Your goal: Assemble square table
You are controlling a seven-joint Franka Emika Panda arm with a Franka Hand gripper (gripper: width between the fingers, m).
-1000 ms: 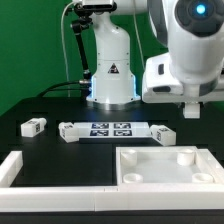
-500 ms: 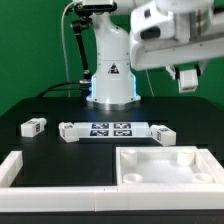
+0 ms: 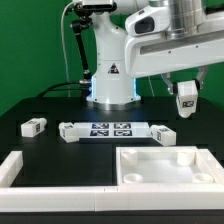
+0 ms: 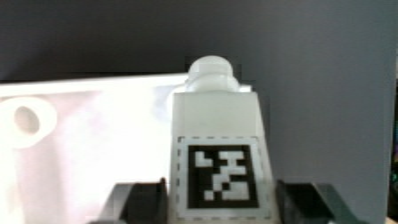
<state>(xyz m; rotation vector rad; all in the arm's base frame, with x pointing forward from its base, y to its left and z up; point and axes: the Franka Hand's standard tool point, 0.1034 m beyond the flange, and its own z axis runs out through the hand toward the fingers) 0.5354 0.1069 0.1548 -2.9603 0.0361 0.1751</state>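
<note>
Up at the exterior view's right, the gripper (image 3: 186,92) hangs clear above the black tabletop (image 3: 60,108). It is closed partway, clamped on a short white leg (image 3: 186,100) that points downward, its tag facing the camera. Below the gripper and nearer the camera lies the square panel (image 3: 165,170), flat on the tabletop, with round sockets in its corners. Below the gripper and just toward the exterior view's left, a second leg (image 3: 162,132) lies at the end of the marker board (image 3: 110,129). A third leg (image 3: 33,126) lies well off toward the exterior view's left. White border bars (image 3: 40,185) run along the near edge.

From the wrist view, the leg (image 4: 222,120) fills the middle, pinched on both sides between the dark fingers (image 4: 134,200) of the gripper (image 4: 222,197). Its black-and-white tag (image 4: 222,175) faces the lens and a rounded peg (image 4: 214,70) caps its far end. Beyond the gripper, blurred, is the square panel (image 4: 89,105) with one round socket (image 4: 25,120).
</note>
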